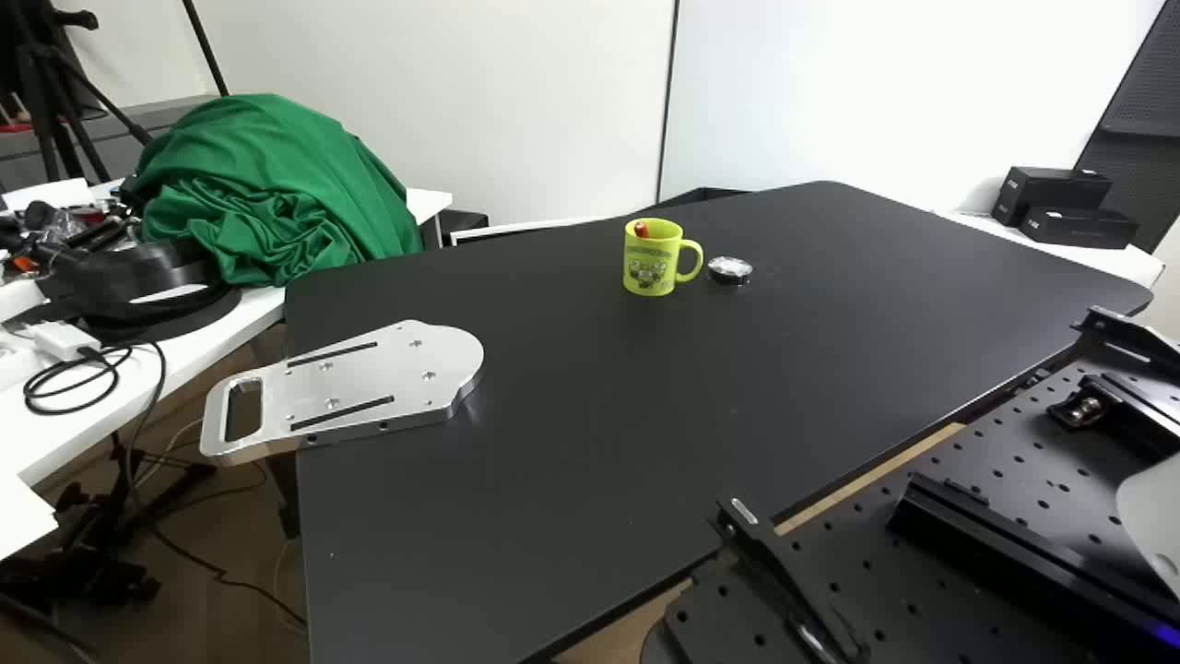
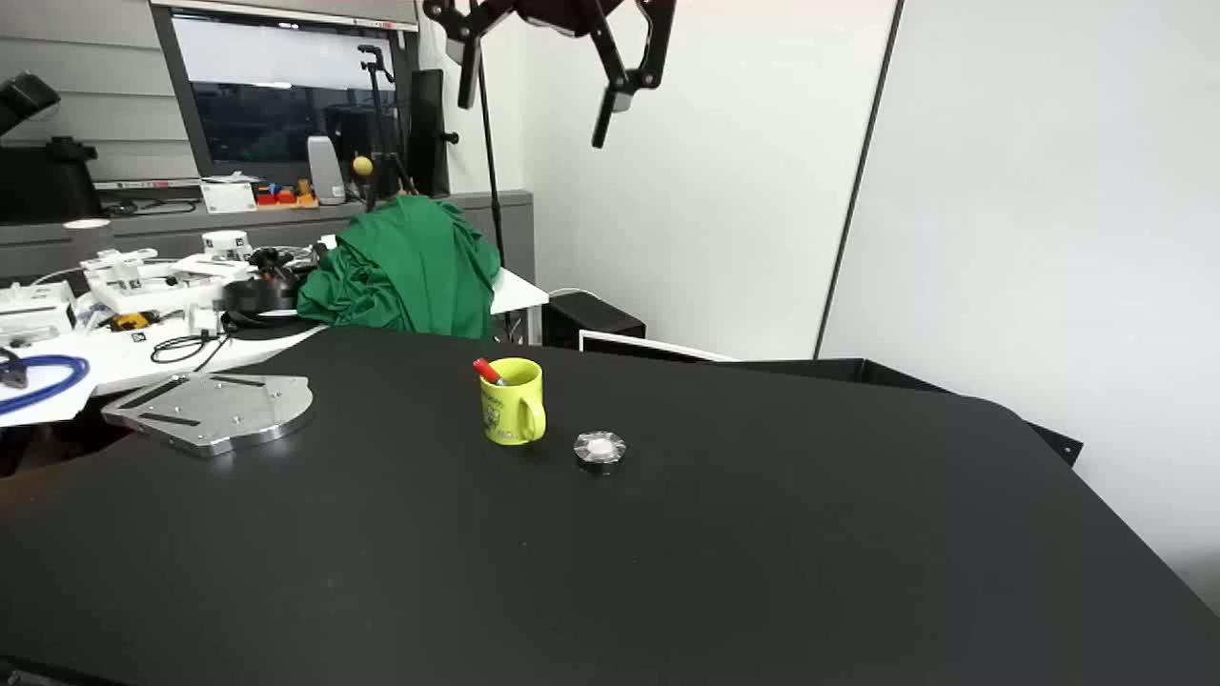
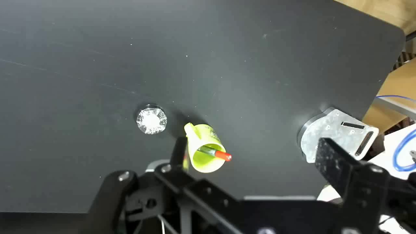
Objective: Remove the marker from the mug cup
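The yellow-green mug cup (image 1: 651, 267) stands upright on the black table in both exterior views (image 2: 515, 410), with a dark print on its side and its handle pointing toward the round tape-like roll. The marker (image 2: 488, 372) leans inside it, its red end sticking out over the rim; only the red tip (image 1: 642, 230) shows in an exterior view. In the wrist view the marker (image 3: 216, 152) shows a grey-green body and red end in the mug (image 3: 204, 139). My gripper (image 2: 532, 121) is open and empty, high above the table. In the wrist view the mug appears near one finger of the gripper (image 3: 253, 143).
A black roll with a shiny clear top (image 1: 730, 269) lies beside the mug's handle. A silver metal plate (image 1: 359, 383) lies at the table edge, partly overhanging. A green cloth heap (image 1: 277, 184) and cluttered white side table stand beyond that edge. White walls stand behind.
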`<act>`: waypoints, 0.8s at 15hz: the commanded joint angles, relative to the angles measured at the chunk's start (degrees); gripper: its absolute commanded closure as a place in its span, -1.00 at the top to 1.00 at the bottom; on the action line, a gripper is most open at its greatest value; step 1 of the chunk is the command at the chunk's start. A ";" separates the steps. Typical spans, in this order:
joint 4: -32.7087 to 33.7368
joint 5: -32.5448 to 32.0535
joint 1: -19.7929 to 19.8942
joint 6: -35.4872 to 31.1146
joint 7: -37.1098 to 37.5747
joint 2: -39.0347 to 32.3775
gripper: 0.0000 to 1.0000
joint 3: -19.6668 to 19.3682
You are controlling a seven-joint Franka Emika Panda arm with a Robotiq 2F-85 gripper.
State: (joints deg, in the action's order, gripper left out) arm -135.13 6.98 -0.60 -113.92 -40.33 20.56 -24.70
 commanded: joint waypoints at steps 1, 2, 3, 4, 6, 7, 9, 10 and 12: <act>0.13 1.06 2.78 0.21 -0.86 -0.46 1.00 2.54; 0.14 1.06 2.78 0.18 -0.86 -0.46 1.00 2.54; 0.14 1.05 2.79 0.18 -0.86 -0.46 1.00 2.54; 0.69 0.91 2.88 -0.76 -0.83 -1.28 1.00 2.93; 1.92 1.15 3.28 -2.18 -0.54 -3.01 1.00 4.10; 2.54 1.28 3.29 -3.29 -0.38 -4.01 1.00 4.75; 3.76 1.07 3.08 -6.37 0.36 -6.41 1.00 6.38; 4.24 1.08 2.93 -8.41 0.78 -7.64 1.00 7.27; 5.42 1.08 2.57 -12.19 1.60 -10.51 1.00 9.30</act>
State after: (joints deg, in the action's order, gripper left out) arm -133.50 7.18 1.88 -122.94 -40.36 15.26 -18.17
